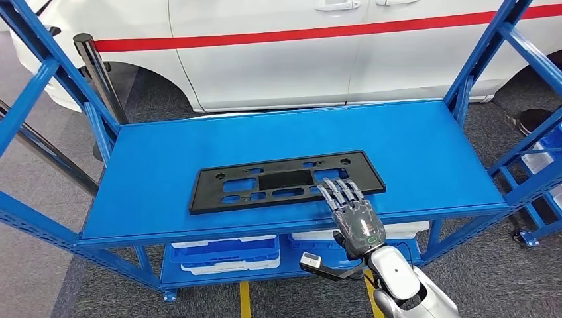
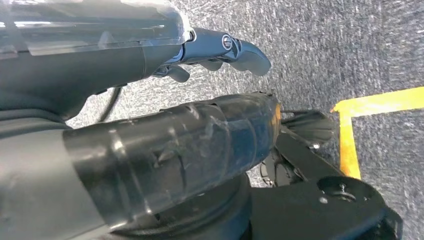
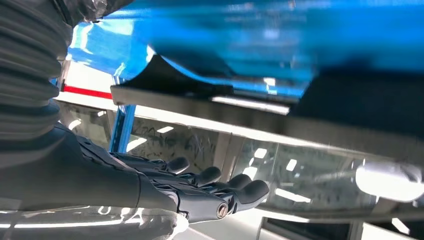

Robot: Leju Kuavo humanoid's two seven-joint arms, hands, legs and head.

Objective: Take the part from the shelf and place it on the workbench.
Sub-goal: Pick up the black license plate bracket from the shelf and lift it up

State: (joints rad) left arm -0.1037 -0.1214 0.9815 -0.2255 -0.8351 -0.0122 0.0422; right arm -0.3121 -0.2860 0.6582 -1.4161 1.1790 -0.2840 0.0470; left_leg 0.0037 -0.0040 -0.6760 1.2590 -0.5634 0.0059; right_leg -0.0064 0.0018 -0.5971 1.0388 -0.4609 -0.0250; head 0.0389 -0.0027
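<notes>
The right hand [image 1: 350,213] reaches in over the front edge of the blue shelf [image 1: 199,142] with its fingers [image 1: 337,192] stretched out flat and a little apart, their tips lying over the near right part of the black part [image 1: 286,180]; whether they press on it or hang just above it cannot be told, and nothing is clasped in them. In the right wrist view the same hand [image 3: 210,192] shows its dark fingers extended side by side, not curled. The part is a flat, long black plate frame with rectangular cut-outs and small holes, lying flat on the top board of the shelf, toward the front and slightly right of the middle. Its long axis runs across the shelf from left to right, with the right end turned a little farther from the robot than the left end. No writing or brand can be read on it. On the lower level of the shelf sit blue and white trays [image 1: 225,253]. Behind the shelf stands a white vehicle [image 1: 278,59] with a red stripe along its side. In the left wrist view the left hand [image 2: 220,52] hangs over grey carpet beside a yellow floor line [image 2: 350,130], its fingers loosely bent and holding nothing.
</notes>
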